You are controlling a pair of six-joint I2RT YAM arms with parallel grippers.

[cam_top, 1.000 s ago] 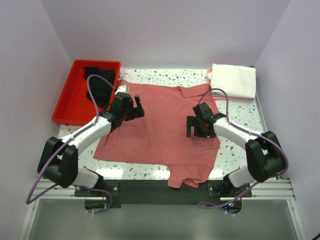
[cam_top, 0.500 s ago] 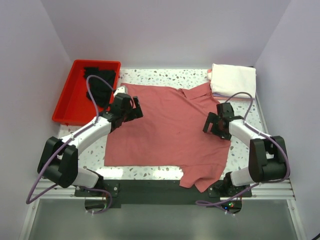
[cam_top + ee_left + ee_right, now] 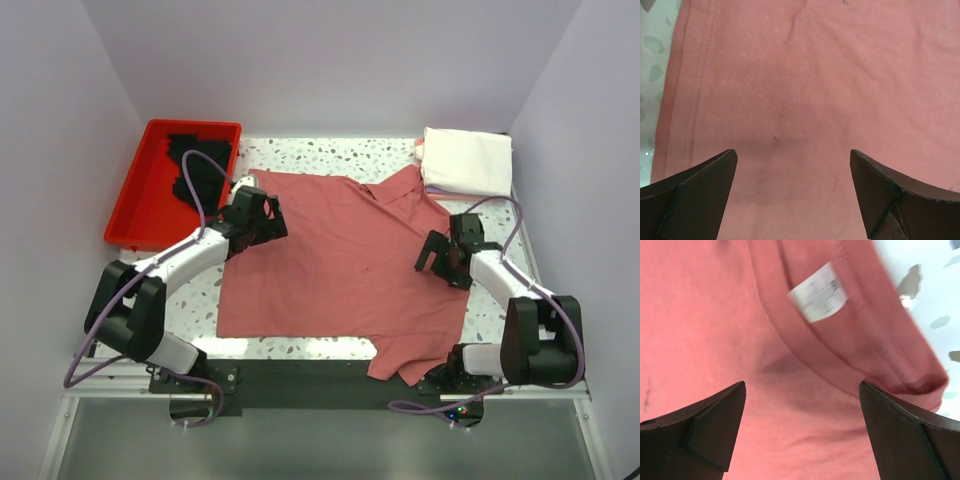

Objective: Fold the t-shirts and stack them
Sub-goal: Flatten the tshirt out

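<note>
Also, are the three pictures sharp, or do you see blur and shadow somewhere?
Top external: sharp and evenly lit, the dusty-rose t-shirt is clear. Left wrist: the cloth and its seam stitching are in focus, with a soft dark shadow between the fingers. Right wrist: the white tag is blurred and its print is unreadable.

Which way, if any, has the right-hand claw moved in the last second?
Yes: the right gripper moved right, toward the table's right edge, into line with the folded white shirts.

A red plastic tray (image 3: 135,205) is sitting at the far left of the speckled white worktop (image 3: 330,152), close to the wall (image 3: 60,150).
</note>
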